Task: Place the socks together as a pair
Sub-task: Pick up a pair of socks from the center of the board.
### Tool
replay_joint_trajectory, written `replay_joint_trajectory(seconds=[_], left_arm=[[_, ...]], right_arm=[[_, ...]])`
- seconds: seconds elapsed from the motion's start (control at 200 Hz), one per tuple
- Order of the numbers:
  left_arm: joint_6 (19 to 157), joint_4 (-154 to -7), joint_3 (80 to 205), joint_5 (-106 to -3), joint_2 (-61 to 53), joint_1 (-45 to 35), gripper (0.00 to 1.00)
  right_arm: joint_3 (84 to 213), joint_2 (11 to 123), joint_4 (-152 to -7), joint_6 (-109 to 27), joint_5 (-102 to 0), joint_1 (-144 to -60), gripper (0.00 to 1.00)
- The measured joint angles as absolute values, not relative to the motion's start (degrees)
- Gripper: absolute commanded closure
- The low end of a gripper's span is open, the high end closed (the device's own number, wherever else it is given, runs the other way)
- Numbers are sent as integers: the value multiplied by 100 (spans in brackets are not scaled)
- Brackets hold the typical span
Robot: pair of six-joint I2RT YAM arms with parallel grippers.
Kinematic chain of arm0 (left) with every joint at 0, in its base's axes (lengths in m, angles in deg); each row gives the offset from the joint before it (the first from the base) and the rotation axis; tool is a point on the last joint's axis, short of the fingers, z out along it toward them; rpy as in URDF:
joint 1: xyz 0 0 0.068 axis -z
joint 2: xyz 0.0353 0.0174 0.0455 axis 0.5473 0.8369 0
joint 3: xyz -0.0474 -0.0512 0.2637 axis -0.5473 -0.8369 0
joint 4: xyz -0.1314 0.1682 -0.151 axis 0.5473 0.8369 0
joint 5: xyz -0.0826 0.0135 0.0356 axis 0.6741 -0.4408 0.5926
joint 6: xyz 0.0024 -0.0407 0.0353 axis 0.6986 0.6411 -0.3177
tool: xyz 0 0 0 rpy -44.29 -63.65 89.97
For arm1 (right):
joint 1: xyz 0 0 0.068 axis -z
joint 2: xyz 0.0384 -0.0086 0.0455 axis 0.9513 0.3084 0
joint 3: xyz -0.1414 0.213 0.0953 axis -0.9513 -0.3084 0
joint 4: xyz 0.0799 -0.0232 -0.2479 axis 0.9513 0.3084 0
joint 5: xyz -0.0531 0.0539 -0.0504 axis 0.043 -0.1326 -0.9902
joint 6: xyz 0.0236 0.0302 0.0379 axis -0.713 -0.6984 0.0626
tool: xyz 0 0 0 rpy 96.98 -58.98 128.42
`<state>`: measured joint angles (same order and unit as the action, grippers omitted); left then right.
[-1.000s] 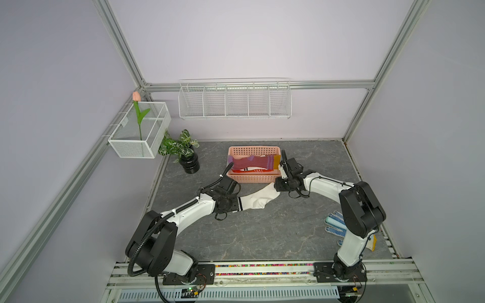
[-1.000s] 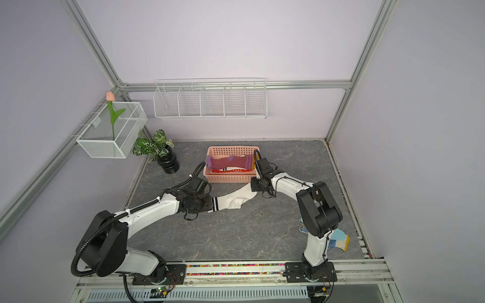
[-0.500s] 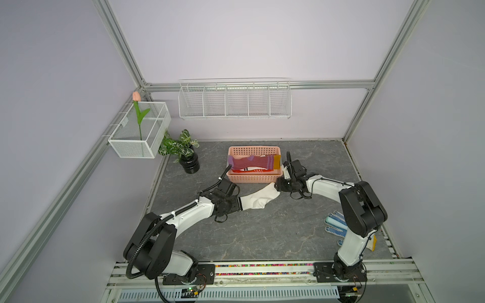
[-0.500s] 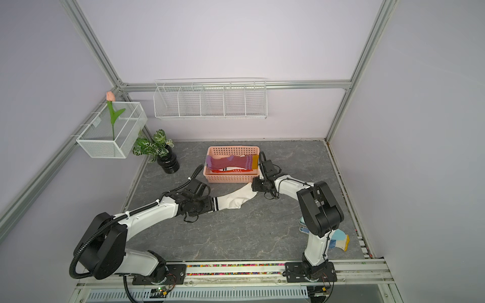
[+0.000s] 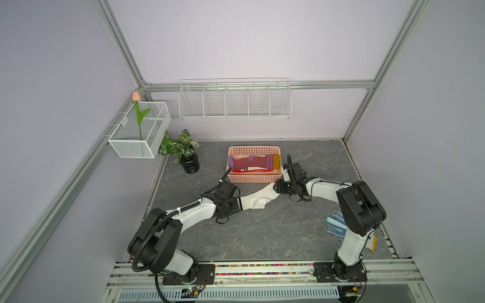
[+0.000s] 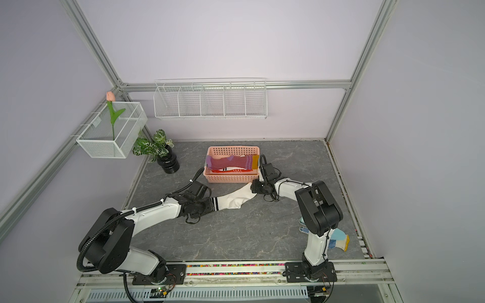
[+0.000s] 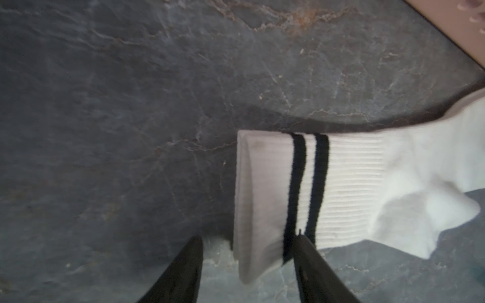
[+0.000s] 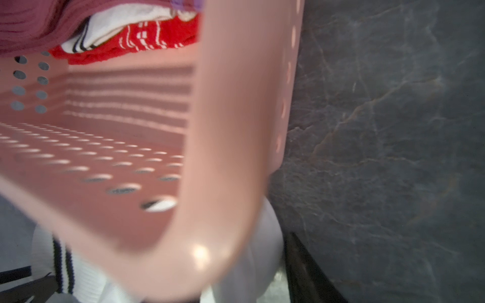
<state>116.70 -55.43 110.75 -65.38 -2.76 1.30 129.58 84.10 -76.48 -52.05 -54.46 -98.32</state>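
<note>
Currently striped sock [image 7: 346, 181] cuff between left tool [image 7: 250, 240] tips, seemingly unclamped.

Grey marbled tabletop [image 5: 262, 236]: pink basket [image 5: 253, 149] at back, white striped sock [image 5: 258, 200] before it, potted plant [image 5: 189, 164], blue dotted gloves [image 5: 334, 225].

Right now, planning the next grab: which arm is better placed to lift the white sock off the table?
Left, probably: the left end effector, open, straddles the white sock's striped cuff. The right end effector is at the toe by the basket, largely hidden.
</note>
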Motion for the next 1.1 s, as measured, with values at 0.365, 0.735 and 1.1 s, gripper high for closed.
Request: replay_joint_trajectory(seconds=[0.365, 0.735, 1.1], left_arm=[[11736, -5908, 10968, -6540, -228, 125, 62], [11663, -6177, 10925, -6477, -114, 114, 100], [10936, -5135, 11054, -6214, -1019, 114, 100]], right_arm=[[12659, 8428, -8182, -5449, -5324, -9839, 78], [12320, 8159, -8214, -5519, -5328, -9952, 93], [11723, 6681, -7670, -5519, -5612, -10215, 93]])
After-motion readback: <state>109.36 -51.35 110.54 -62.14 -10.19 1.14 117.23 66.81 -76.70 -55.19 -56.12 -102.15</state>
